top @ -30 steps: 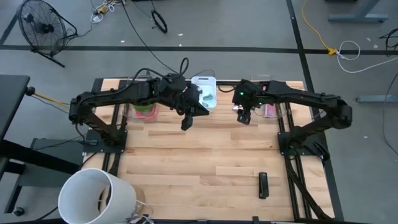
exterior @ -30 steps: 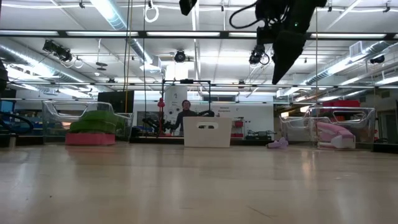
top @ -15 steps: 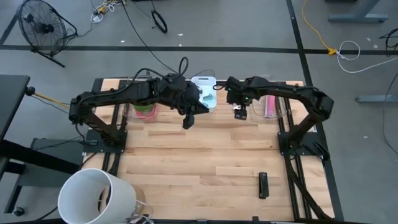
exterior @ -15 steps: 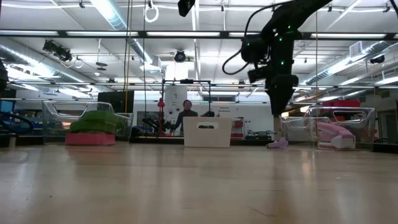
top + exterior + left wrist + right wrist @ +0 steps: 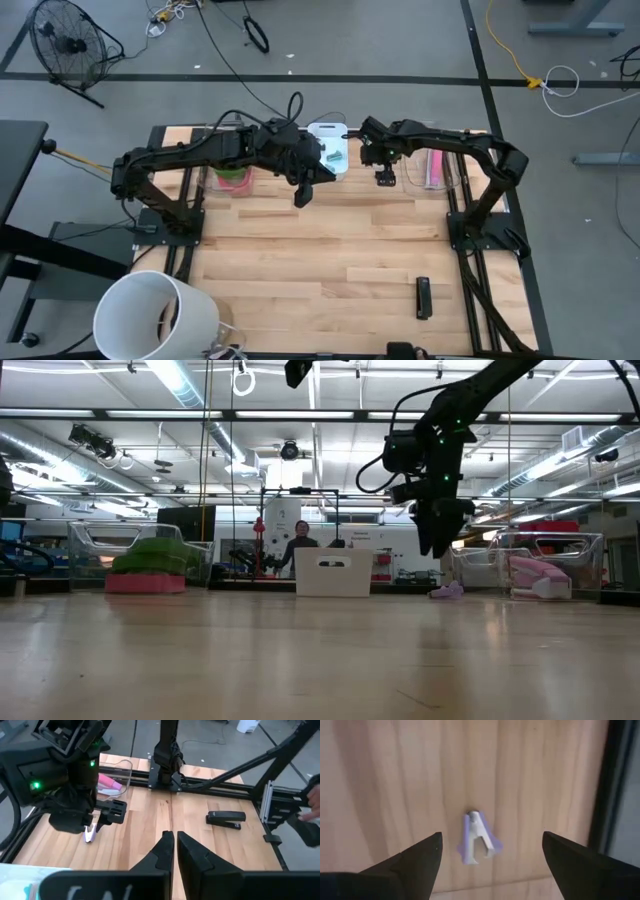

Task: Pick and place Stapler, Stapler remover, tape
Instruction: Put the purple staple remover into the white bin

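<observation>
Remover (image 5: 477,838) under wide right pincer (image 5: 490,851); hidden overhead.

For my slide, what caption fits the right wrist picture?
Open right gripper hanging above a small white-and-lilac claw-shaped staple remover lying on the pale wooden table.

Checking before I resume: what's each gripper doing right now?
Left gripper: closed, empty.
Right gripper: open, empty, above the staple remover.

I count one black stapler (image 5: 423,297), one lilac staple remover (image 5: 477,838), one white bin (image 5: 329,148), two clear bins and one white bucket (image 5: 155,313) on my table
</observation>
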